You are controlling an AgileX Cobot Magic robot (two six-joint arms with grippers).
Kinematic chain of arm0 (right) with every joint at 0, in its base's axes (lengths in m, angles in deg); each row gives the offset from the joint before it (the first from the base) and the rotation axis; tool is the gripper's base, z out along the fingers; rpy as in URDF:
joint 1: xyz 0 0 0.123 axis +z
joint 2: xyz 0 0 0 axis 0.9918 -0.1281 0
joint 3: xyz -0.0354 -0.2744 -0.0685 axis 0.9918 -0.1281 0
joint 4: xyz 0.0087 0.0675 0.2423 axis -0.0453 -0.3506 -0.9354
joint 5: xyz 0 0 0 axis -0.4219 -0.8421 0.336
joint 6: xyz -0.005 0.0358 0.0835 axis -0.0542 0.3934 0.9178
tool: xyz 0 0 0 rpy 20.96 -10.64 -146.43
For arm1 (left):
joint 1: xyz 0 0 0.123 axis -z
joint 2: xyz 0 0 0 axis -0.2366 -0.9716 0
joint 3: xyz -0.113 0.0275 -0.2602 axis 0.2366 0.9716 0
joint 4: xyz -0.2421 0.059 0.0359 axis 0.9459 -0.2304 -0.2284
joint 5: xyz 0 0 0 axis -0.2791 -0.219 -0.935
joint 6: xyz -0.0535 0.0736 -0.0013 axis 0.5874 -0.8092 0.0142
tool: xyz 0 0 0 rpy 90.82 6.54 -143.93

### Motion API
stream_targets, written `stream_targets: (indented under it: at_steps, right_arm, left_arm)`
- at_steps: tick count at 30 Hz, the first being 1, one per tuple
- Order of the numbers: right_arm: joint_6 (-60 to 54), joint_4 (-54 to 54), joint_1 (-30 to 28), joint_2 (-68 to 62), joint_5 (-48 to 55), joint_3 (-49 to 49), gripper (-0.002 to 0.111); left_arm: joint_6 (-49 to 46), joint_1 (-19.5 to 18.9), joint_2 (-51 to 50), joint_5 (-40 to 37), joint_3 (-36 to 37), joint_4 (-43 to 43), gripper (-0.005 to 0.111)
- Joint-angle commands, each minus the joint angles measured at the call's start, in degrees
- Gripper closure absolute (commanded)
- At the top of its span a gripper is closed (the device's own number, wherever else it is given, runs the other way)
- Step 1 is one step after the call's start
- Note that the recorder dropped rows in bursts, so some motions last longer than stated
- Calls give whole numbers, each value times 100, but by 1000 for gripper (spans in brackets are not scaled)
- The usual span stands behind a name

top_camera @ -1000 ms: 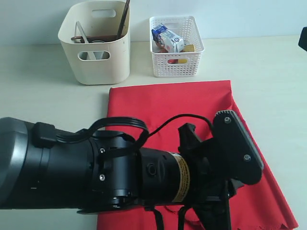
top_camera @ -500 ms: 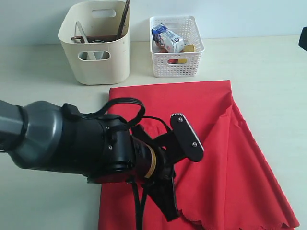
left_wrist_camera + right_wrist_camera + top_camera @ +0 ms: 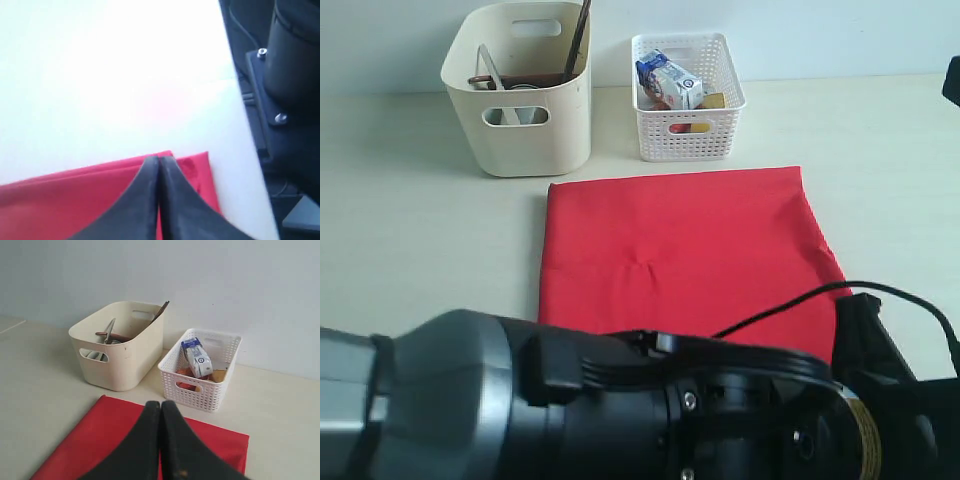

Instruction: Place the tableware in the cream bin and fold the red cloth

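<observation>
Behind the folded cloth, two containers; before it, an arm in the way

Exterior view: the large bright red fabric cloth [image 3: 680, 245] lies folded flat. Just behind it stand the tall cream plastic bin [image 3: 535, 140], holding dark chopsticks [image 3: 578, 40], and a small white lattice basket [image 3: 690, 135]. A bulky black arm [image 3: 620, 410] hides the cloth's near edge.

Left wrist view: the left gripper [image 3: 159, 162], fingers pressed together, sits at the cloth's corner; whether it pinches fabric is unclear.

Right wrist view: the right gripper [image 3: 161, 407] is closed on nothing, over the cloth.

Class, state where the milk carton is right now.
In the exterior view, the milk carton lies inside the white lattice basket, just right of the cream bin and behind the red cloth.
</observation>
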Motion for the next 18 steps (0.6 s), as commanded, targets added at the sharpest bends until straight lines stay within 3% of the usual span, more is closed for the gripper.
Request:
stream_targets:
  at_steps: [1,9,18]
  right_arm:
    - [-33,15,-29,-8,-82,-30,108]
    - [-32,15,-29,-8,-26,-30,108]
    - [-13,-1,-29,-426,111,-30,108]
  left_arm:
    - [228,-352,110,-1623,90,-2,104]
    - [820,-1595,110,-1794,1228,6,104]
    - [778,-2282,99,-1172,2022,-84,104]
